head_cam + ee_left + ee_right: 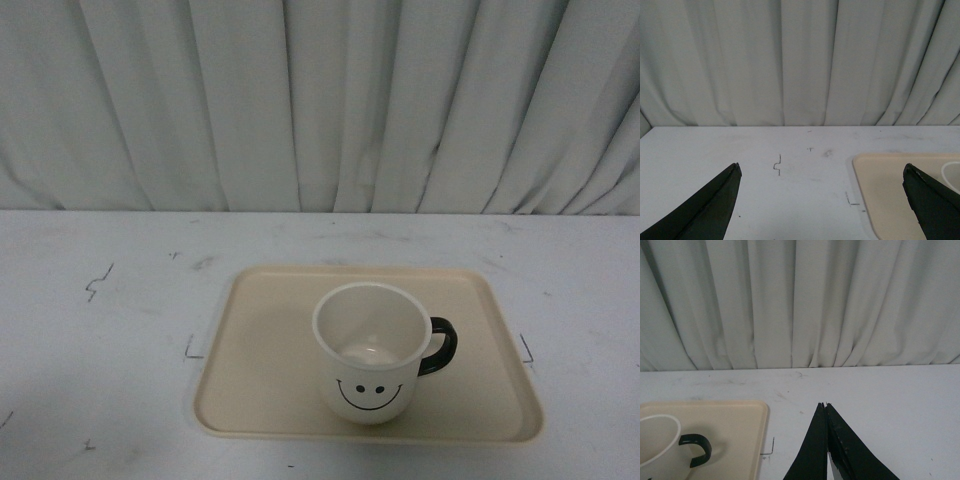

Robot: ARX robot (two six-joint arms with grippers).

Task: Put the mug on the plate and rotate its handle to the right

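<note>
Right gripper (826, 407) pinched closed on nothing, parked over bare table (90, 330) at 3 o'clock of the plate (260, 380); left gripper (822, 172) spread wide, empty, at 9 o'clock. Both clear, likely because work looks finished. Mug (372, 350) upright on plate, hollow apparently empty, handle (441, 345) at 3 o'clock

The white mug (372, 352) stands upright on the beige plate (260, 350), toward its near edge and a little right of its middle. Its black smiley face looks straight at me, and the black handle (441, 346) sticks out to the right. The plate lies flat on a scuffed white surface (100, 330). Behind hangs a pale pleated curtain (320, 100).
</note>
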